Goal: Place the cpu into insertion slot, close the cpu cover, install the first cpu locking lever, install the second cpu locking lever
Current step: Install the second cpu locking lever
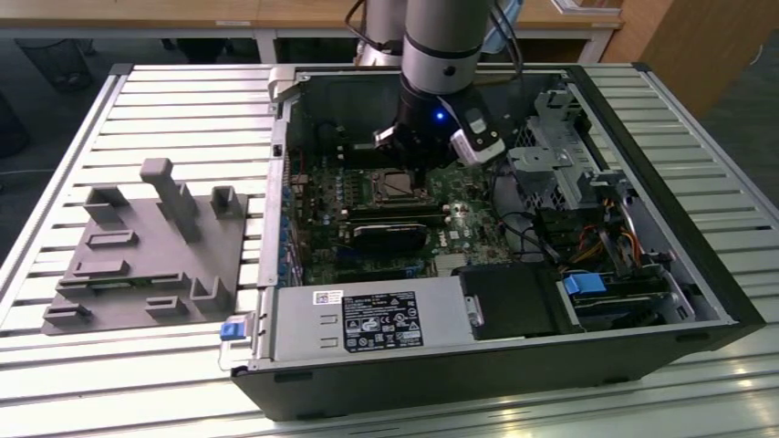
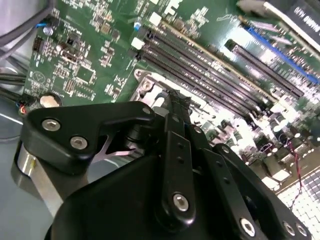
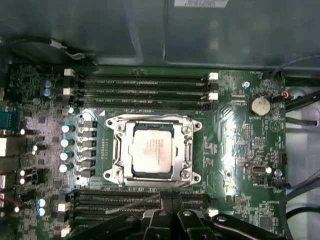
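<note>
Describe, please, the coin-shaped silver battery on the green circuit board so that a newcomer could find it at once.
In the first wrist view, start at the square metal socket frame holding the pale square chip at the middle of the green circuit board. Look past the white-tipped ends of the long black memory slots to the round silver battery. It is the one shiny disc there, in a black holder.

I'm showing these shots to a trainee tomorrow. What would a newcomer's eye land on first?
First, the open black computer case lying on the slatted metal table, with the grey robot arm reaching down into it. In the first wrist view, the square silvery-beige cpu sits in the metal-framed insertion slot on the green circuit board, with the black tool beside the socket's edge.
</note>
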Motion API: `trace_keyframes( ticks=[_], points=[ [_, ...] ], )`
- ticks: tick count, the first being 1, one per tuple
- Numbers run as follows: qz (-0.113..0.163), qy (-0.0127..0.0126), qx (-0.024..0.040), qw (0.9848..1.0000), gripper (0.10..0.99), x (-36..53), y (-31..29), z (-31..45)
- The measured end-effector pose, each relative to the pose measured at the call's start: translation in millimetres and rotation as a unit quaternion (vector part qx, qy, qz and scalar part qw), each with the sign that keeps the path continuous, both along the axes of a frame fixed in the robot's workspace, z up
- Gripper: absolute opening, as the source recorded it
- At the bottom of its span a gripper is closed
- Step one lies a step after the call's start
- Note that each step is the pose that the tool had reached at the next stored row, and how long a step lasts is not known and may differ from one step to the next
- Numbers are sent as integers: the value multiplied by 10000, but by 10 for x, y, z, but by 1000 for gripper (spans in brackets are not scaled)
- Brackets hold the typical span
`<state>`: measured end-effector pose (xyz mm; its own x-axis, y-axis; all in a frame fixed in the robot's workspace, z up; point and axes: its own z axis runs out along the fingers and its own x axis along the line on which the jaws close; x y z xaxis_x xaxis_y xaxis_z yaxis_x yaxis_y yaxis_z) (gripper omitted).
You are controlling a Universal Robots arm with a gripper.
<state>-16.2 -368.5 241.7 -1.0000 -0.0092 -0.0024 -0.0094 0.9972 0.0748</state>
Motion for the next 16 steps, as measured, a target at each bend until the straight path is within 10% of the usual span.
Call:
trace_keyframes(
  ticks=[16],
  points=[
    [1, 3, 25, 10000, 106, -270, -14, -110]
  ],
)
